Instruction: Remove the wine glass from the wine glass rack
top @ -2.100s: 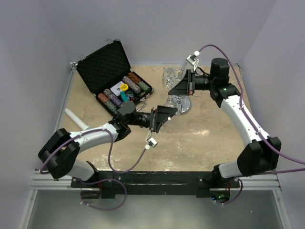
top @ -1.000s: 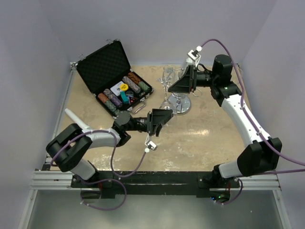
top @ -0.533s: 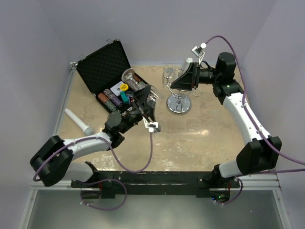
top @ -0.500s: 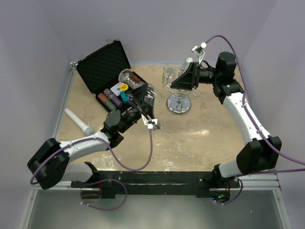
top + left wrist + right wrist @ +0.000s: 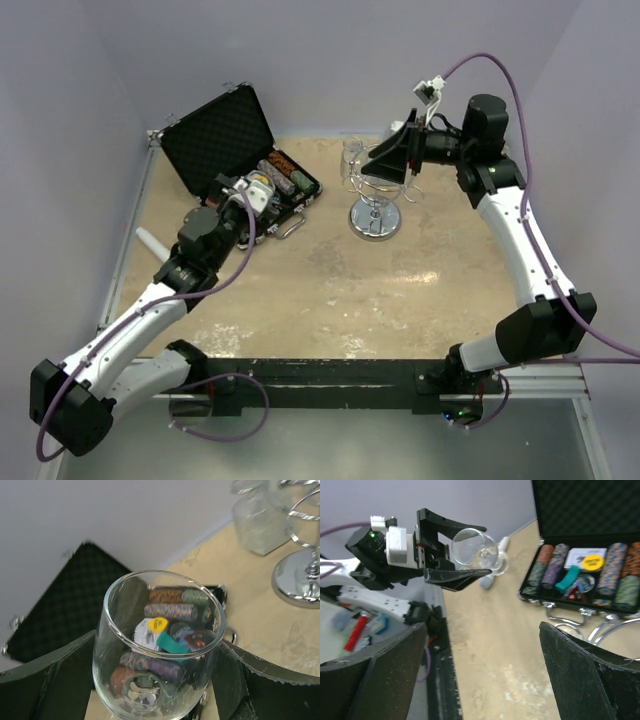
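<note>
The left gripper (image 5: 159,675) pinches the wine glass (image 5: 474,549) by its bowl, one finger at each side. The glass is held above the counter (image 5: 350,290), near the open poker chip case (image 5: 235,150) and well apart from the wine glass rack (image 5: 375,205). The right gripper (image 5: 482,627) hangs by the rack's wire loops, its fingers spread wide.

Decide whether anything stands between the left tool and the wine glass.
Nothing visible does. The left tool is shut on the wine glass, which hangs apart from the wine glass rack, near the open chip case.
</note>
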